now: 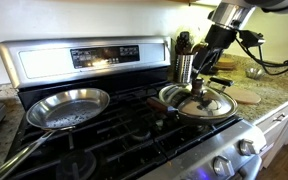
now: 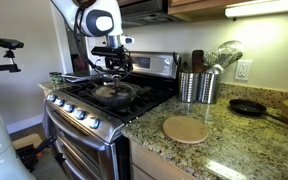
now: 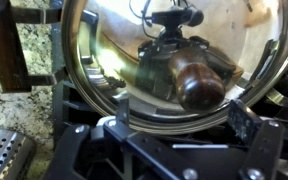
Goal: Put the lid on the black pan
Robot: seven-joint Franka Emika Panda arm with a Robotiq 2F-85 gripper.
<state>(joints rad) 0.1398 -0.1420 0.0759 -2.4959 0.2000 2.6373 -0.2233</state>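
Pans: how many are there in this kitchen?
3: a silver pan on the stove, a black pan under the lid beside it, and another dark pan on the counter. Others may be hidden.

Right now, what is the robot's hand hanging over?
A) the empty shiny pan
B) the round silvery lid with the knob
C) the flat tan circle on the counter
B: in an exterior view the gripper hangs directly over the lid, well away from the silver pan and the tan disc.
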